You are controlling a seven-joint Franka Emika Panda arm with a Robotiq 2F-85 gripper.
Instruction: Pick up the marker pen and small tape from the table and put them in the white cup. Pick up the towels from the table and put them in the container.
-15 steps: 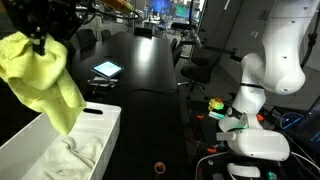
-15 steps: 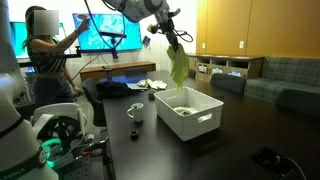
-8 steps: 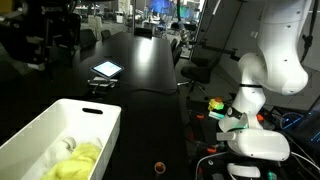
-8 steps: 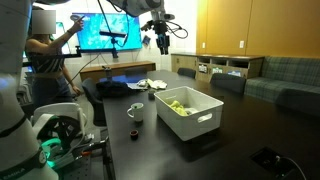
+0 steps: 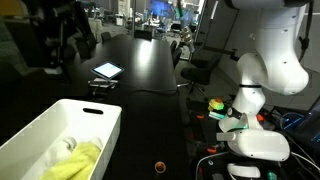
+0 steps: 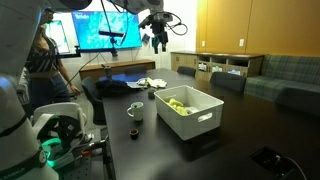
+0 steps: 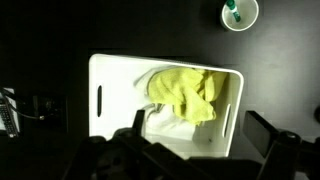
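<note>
While the tool (image 6: 157,42) hangs released high above the container (image 6: 200,122), towels (image 7: 185,95) inside its rim

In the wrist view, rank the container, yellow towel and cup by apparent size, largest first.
1. container
2. yellow towel, lying inside the container
3. cup, clearly smallest, even allowing for the frame's top edge cutting it off

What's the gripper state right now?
Gripper: open, holding nothing. The yellow-green towel lies in the container below.
</note>
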